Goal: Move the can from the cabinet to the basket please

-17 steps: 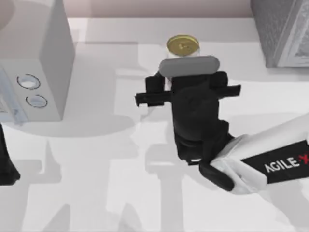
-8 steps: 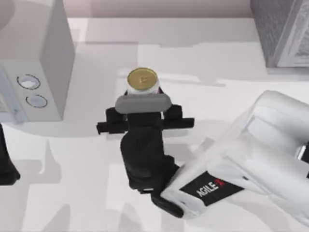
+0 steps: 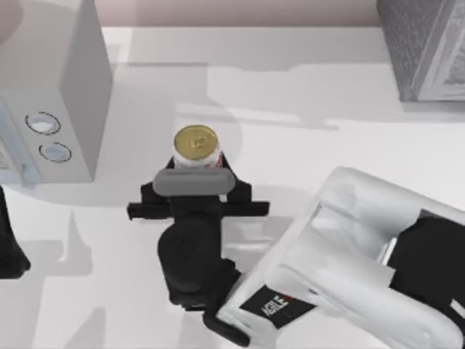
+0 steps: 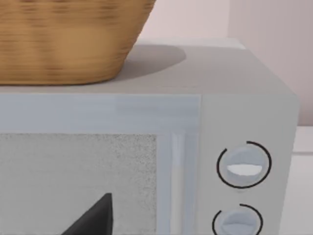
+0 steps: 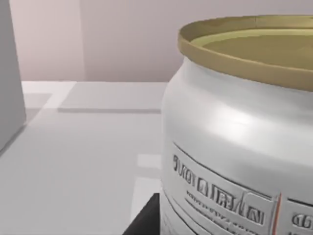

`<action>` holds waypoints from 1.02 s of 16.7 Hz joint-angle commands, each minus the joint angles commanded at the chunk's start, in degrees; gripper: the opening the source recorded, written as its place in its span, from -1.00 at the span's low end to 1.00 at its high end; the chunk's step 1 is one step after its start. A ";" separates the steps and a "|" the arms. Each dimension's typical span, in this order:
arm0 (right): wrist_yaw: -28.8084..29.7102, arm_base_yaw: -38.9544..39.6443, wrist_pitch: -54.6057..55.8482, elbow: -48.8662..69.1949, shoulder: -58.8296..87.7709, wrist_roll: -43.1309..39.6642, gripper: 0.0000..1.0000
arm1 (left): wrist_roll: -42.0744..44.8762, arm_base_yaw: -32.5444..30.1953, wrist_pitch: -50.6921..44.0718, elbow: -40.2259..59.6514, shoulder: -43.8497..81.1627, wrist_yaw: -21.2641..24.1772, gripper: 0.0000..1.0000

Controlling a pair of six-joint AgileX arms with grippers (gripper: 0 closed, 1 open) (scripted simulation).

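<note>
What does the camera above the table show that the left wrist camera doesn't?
From above: the right gripper carrying the gold-topped can over the table, the left arm parked at the left edge, and a grey box in the far right corner. Left wrist: a wicker basket on top of the microwave. Both share the microwave's two dials.

Right arm (image 3: pixel 341 269): black label w/ white+red lettering, too foreshortened to read. Can (image 5: pixel 239 147): embossed print lines on white body plus a red mark, chars not legible. Microwave (image 4: pixel 244 166): two dials, no markings readable.
</note>
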 joint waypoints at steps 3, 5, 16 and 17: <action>0.00 0.00 0.00 0.00 0.00 0.00 -1.00 | 0.00 0.00 0.00 0.00 0.00 0.00 1.00; -0.12 -0.29 -0.12 -0.18 0.19 0.12 -1.00 | 0.00 0.00 0.00 0.00 0.00 0.00 1.00; -2.50 -2.53 -0.80 4.23 3.28 -0.15 -0.70 | 0.00 0.00 0.00 0.00 0.00 0.00 1.00; -2.50 -2.53 -0.80 4.23 3.28 -0.15 -0.55 | 0.00 0.00 0.00 0.00 0.00 0.00 1.00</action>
